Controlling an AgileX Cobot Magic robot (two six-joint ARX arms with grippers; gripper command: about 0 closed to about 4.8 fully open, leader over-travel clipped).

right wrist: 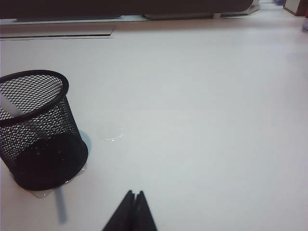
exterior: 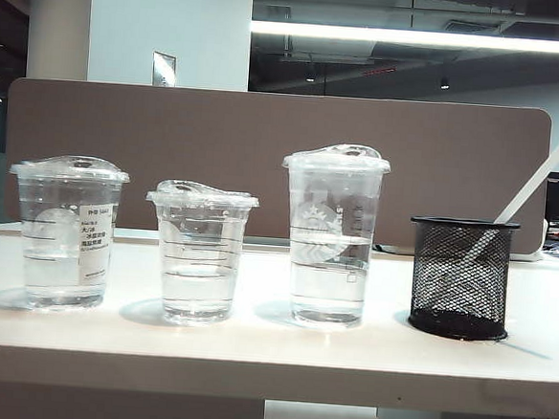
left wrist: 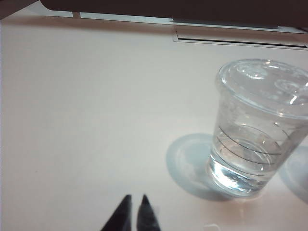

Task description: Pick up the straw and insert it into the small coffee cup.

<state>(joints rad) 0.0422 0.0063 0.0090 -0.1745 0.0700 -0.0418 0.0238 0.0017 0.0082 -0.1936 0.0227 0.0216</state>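
Right gripper (right wrist: 133, 211): low over the near part of the table (right wrist: 202, 106), fingertips pressed together, holding nothing and touching nothing.
Left gripper (left wrist: 134, 214): also low over the near part of the table, tips fully together — empty.
Straw (exterior: 533, 187): stands in the black mesh holder (exterior: 461, 278) toward the table's right end, its foot inside the mesh, its long axis leaning up and away to the right, the top well clear of the rim.
Nearer arm: the right one, by my judgement — the holder sits just ahead of its fingertips and off to one side, while the left wrist view shows only a cup.
Small cup (exterior: 199, 252): second from the left in the row, between the labelled cup (exterior: 65, 232) and the tallest cup (exterior: 331, 237), lid on, well apart from the straw.
Coming move: the right fingers must spread first, then rise to meet the slanted shaft above the rim.
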